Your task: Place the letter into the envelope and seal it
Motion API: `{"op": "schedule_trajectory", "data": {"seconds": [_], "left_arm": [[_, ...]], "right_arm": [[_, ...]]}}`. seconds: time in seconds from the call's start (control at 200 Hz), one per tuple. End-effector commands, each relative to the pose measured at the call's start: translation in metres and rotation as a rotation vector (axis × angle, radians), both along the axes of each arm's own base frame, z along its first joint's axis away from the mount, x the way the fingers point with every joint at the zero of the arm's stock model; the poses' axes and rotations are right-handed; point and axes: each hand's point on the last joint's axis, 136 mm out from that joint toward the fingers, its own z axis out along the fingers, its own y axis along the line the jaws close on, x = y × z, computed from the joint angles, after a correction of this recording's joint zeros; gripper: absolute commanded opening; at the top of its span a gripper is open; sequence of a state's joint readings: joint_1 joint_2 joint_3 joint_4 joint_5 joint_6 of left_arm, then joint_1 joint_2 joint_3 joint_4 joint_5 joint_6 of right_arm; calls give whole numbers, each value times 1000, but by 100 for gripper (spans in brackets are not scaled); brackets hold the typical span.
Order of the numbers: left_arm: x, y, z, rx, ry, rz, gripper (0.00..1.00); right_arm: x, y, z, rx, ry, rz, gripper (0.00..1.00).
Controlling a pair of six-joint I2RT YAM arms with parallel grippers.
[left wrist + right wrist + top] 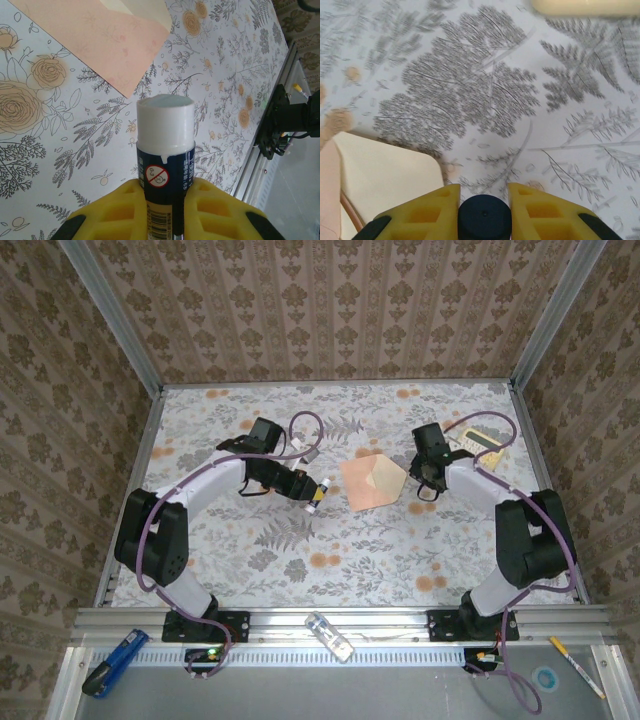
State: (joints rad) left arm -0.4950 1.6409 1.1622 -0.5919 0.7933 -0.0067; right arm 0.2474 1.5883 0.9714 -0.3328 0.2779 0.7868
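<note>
Remote check, my notes:
- Left end effector (165,189) clamped on cylindrical glue stick (165,132) with white top and blue label. Tip points toward envelope corner.
- Right end effector (484,191) closed to narrow gap, gripping round dark-blue plastic cap (484,219).
- Salmon-pink paper envelope (362,485) flat on floral-patterned bench (300,560), between both end effectors.
- Cream-tan pointed flap (392,476) lies open toward right arm.
</note>
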Motion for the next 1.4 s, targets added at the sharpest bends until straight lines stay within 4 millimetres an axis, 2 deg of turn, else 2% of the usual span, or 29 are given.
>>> {"op": "schedule_trajectory", "data": {"seconds": [0.0, 0.2, 0.785, 1.055, 1.395], "left_arm": [[-3, 0, 8, -32, -10, -3, 10], [-4, 1, 8, -32, -13, 1, 10], [0, -1, 5, -52, -21, 48, 10], [2, 1, 5, -59, -44, 85, 10], [-1, 3, 6, -75, -58, 114, 10]], "right_arm": [[15, -9, 20, -142, -158, 29, 26], [18, -1, 16, -204, -219, 105, 27], [1, 30, 10, -390, -336, 214, 27], [-14, 28, -1, -434, -338, 205, 27], [-36, 24, -26, -440, -297, 150, 27]]}}
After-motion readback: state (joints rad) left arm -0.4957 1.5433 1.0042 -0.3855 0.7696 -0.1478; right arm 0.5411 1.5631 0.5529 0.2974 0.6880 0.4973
